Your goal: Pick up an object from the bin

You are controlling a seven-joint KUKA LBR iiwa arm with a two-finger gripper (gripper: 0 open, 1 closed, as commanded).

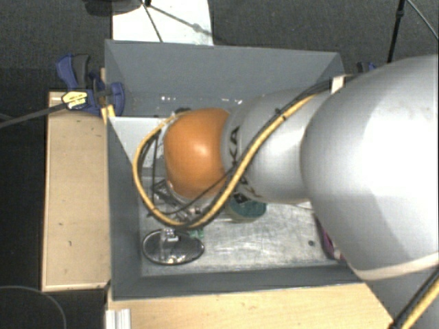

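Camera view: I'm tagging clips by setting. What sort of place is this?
Probably a robotics lab or test cell rather than a home. A large silver robot arm with an orange wrist cover reaches into a grey metal bin, and the bin has dark floor around it.

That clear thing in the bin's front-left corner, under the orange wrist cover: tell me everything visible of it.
The clear stemmed piece looks like glass or see-through plastic: a round, flat foot with a short stem rising from it. It rests on the bin floor near the front wall, just below the orange cover. Whether the arm touches it cannot be told.
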